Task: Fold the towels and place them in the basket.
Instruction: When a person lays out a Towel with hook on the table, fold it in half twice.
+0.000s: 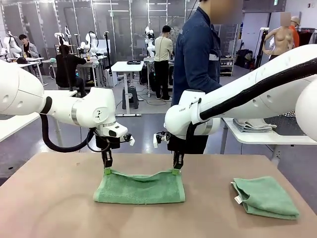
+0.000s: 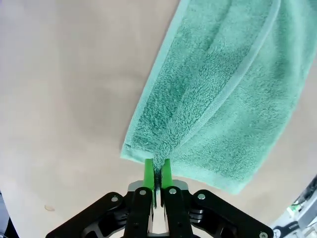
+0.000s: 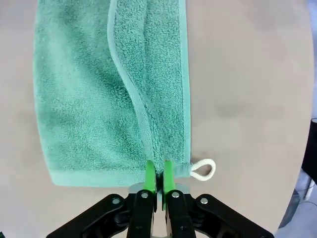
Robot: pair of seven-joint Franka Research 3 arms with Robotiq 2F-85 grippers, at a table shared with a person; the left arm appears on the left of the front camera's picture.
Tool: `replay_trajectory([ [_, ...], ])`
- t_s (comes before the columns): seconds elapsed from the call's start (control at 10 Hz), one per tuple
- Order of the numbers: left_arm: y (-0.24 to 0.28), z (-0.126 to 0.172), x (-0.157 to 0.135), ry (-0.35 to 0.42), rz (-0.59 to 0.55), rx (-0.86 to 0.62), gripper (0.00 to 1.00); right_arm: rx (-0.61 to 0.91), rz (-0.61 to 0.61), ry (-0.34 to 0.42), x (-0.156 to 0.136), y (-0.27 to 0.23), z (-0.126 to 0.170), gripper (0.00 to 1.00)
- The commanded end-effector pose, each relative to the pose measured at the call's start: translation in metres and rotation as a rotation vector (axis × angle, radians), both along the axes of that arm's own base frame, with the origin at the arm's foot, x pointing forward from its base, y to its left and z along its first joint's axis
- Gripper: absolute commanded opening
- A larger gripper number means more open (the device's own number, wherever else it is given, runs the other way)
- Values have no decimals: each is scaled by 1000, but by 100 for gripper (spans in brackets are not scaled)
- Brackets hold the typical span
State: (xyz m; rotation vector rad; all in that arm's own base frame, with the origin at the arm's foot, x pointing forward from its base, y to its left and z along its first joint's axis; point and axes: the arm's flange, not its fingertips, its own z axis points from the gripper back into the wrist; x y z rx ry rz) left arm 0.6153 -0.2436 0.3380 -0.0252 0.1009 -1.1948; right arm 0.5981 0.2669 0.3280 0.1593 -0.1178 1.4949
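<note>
A mint-green towel (image 1: 141,188) lies in the middle of a brown table (image 1: 44,203), already doubled over into a long band. 2 white robot arms reach in from either side. The left gripper (image 1: 107,169) is pinched tight on the band's far left corner, and the right gripper (image 1: 176,170) is pinched tight on its far right corner, so that edge is lifted slightly and sags between them. The wrist cameras show each pair of green pads squeezed together on a thin bunch of terry cloth. A small white loop tag (image 3: 204,169) sticks out just beside the right gripper's hold. A second towel (image 1: 265,197), loosely folded, rests near the table's right edge, well apart from the first. A person (image 1: 198,54) stands behind the table, hands not involved.

The likely trouble is the slim grip: each pinch catches only the very corner, so a layer could slip free and the fold would open. If 1 arm travels faster than the other, the band could skew or pull taut and drag across the table.
</note>
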Motion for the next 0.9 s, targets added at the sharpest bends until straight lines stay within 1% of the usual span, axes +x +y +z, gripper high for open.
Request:
replay_trajectory([
  [0.0, -2, -6, 7, -11, 10, 21, 0, 13, -25, 3, 5, -1, -2, 0],
  [0.1, -2, -9, 8, -10, 12, 21, 0, 4, -27, -2, 5, -1, -3, 0],
  [0.2, -1, -9, 6, -17, 7, 14, 50, -2, -34, -16, 3, -1, -1, 38],
  [0.3, -1, -8, 2, -28, 0, 18, 50, -10, -39, -32, 1, -1, 0, 42],
  [0.4, 0, -6, -2, -44, 4, 13, 93, -23, -47, -51, -2, 0, 2, 73],
  [0.5, 4, -3, -5, -59, 18, 11, 52, -35, -59, -78, -5, 0, 5, 77],
  [0.6, 9, 0, -13, -80, 56, 6, 100, -37, -75, -117, -9, -2, 14, 100],
  [0.7, 13, 5, -24, -102, 65, -5, 90, -45, -89, -140, -15, -6, 21, 100],
  [0.8, 18, 14, -40, -114, 62, -27, 100, -55, -126, -150, -26, -9, 27, 100],
])
